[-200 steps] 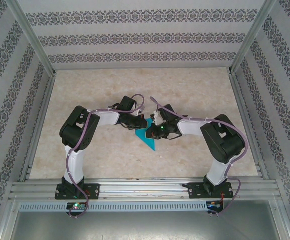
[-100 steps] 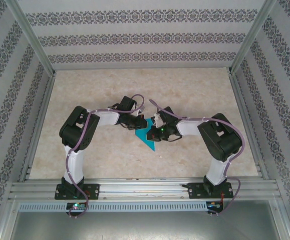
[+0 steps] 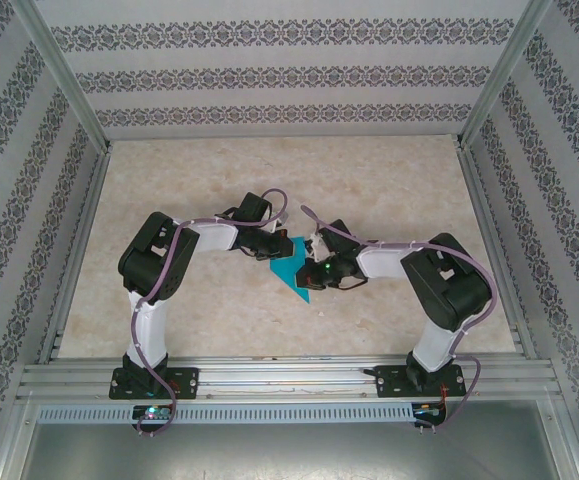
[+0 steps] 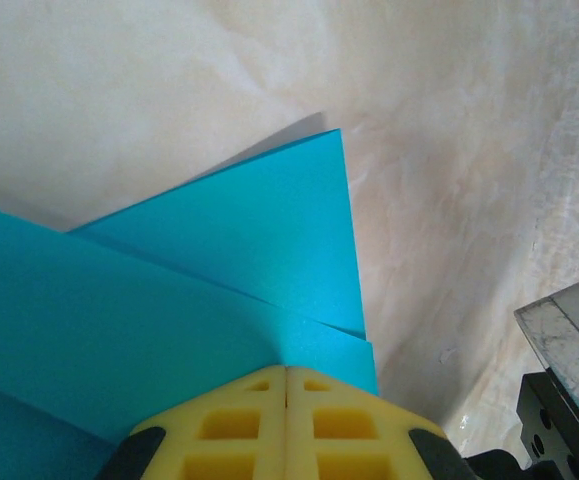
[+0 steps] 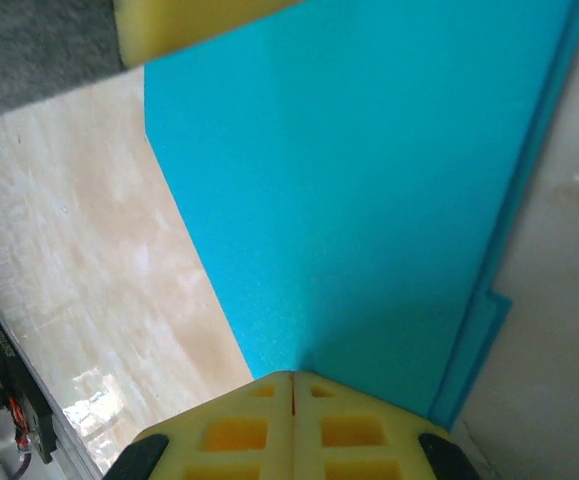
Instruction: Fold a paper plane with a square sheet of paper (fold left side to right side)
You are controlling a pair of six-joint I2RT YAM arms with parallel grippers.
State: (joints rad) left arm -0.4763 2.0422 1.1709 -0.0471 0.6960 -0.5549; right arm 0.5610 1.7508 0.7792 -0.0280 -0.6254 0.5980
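the paper lies flat near the middle of the bench. it is a turquoise folded wedge whose sharp tip points toward 5 o'clock in the top view. both arms reach in over it, the left from 9 o'clock and the right from 3 o'clock, their wrists close together.

in the left wrist view the left fingers are fully closed, yellow pads pressed flat against each other with no gap. their tips are down at the paper, where overlapping layers step toward 1 o'clock.

in the right wrist view the right fingers are likewise closed pad to pad, tips at the paper's broad flat face. a layered edge runs along 3 o'clock, and a yellow pad of the other arm sits at 11 o'clock over the paper.

whether either pair nips any paper or only rests on it, i cannot tell.
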